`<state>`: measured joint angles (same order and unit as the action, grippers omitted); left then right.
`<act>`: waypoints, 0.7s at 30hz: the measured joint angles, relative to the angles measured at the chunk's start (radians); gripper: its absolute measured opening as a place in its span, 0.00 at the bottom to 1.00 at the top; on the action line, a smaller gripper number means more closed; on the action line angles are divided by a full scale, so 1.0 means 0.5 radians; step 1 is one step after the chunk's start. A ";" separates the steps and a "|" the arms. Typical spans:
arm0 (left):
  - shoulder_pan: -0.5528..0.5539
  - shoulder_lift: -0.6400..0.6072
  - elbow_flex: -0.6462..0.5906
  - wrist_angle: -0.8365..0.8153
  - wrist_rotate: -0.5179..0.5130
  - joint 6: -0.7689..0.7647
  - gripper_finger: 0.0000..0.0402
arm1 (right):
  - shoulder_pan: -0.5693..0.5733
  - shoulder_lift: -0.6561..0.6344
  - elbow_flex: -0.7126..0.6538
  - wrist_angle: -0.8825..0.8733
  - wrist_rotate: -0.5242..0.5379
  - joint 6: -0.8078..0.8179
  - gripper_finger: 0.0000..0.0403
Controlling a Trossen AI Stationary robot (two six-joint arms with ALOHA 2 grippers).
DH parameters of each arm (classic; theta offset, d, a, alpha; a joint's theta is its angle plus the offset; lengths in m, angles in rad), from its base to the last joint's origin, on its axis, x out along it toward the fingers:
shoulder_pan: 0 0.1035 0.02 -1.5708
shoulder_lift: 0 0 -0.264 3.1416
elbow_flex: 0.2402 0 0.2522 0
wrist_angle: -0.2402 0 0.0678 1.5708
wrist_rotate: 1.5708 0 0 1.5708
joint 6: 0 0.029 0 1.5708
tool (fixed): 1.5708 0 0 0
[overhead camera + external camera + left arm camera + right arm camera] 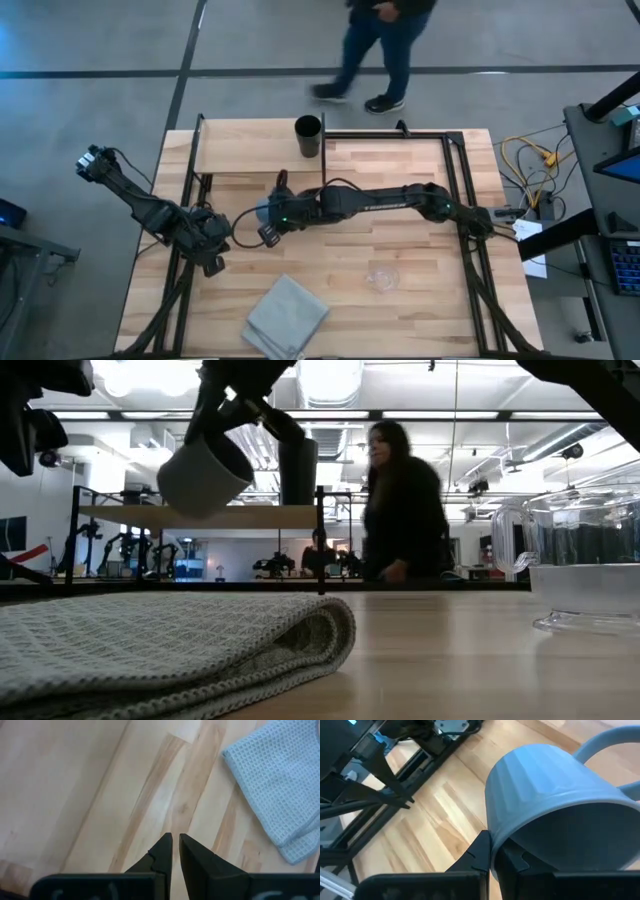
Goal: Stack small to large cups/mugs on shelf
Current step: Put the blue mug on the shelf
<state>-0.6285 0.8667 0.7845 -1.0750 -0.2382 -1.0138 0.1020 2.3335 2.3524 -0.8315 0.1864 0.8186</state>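
Right gripper [492, 852] pinches the rim of the blue-grey mug [555, 805], wall between its fingers, mug tilted and airborne just before the shelf [250, 150]. Black cup [308, 135] already stands there; glass cup [382, 277] sits on the table. Advice: level the mug before lowering, clear of the black cup. Left gripper [175, 851] idles nearly shut, empty.

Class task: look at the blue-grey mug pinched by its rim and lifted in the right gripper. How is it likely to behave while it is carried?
The blue-grey mug hangs tilted from the right gripper, pinched only at its rim wall, so it may swing or pivot. Its smooth, glazed-looking surface suggests it could slip. It looks ceramic and thin-walled, so likely to chip if dropped.
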 joint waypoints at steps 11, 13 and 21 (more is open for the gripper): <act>0.002 -0.032 0.174 -0.052 -0.070 0.070 0.05 | 0.000 -0.034 0.007 0.014 -0.003 -0.412 0.02; 0.006 -0.038 0.223 -0.098 -0.137 0.071 0.05 | -0.006 -0.066 0.007 0.009 -0.003 -0.473 0.02; 0.122 -0.033 0.416 -0.240 -0.329 0.227 0.05 | -0.062 -0.256 0.007 -0.015 0.062 -0.698 0.02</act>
<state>-0.5675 0.8501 0.9927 -1.1948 -0.4028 -0.9000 0.0713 2.2056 2.3562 -0.8390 0.2173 0.4697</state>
